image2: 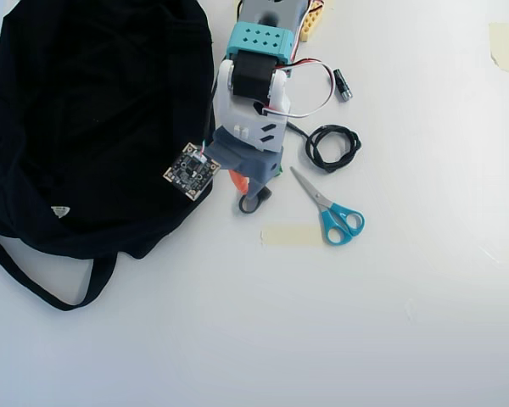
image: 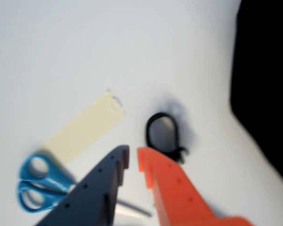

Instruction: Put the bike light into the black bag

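The bike light (image: 156,123) is a small black blob with a ring loop lying on the white table, just right of and beyond my orange finger. In the overhead view the bike light (image2: 253,203) lies under the gripper's tip, close to the bag's right edge. My gripper (image: 133,157) has a dark blue and an orange finger with only a thin gap between the tips and nothing in it; the gripper (image2: 241,188) points down over the table. The black bag (image2: 93,110) lies at the left with its strap (image2: 34,284) and white tag (image2: 60,211). The bag fills the right edge of the wrist view (image: 266,70).
Blue-handled scissors (image2: 339,219) (image: 35,181) and a beige tape strip (image2: 290,235) (image: 82,129) lie beside the light. A coiled black cable (image2: 331,146) and a small black cylinder (image2: 343,85) lie right of the arm. More tape (image2: 499,42) sits at the far right.
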You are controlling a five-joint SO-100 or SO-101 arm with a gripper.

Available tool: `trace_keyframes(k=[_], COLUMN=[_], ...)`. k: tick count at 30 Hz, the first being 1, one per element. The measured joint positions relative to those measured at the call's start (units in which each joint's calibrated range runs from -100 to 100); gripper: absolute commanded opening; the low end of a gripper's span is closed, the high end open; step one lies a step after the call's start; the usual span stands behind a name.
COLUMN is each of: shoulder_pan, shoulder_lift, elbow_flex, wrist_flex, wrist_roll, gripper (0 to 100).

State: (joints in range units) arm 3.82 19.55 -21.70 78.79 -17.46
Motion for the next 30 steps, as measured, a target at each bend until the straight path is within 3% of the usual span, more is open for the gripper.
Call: trace_keyframes(k=[9, 16, 26, 30], shoulder_pan=[-3.5, -3.4, -3.0, -2.9], shoulder_lift=[9.0, 10.2, 15.4, 15.7], elbow_flex=[-12.8, -13.0, -13.3, -13.3], wrist_flex=[13.0, 14.5, 14.9, 14.9], wrist_roll=[-7.1, -8.0, -8.0, -8.0], gripper=[2, 3, 29, 33])
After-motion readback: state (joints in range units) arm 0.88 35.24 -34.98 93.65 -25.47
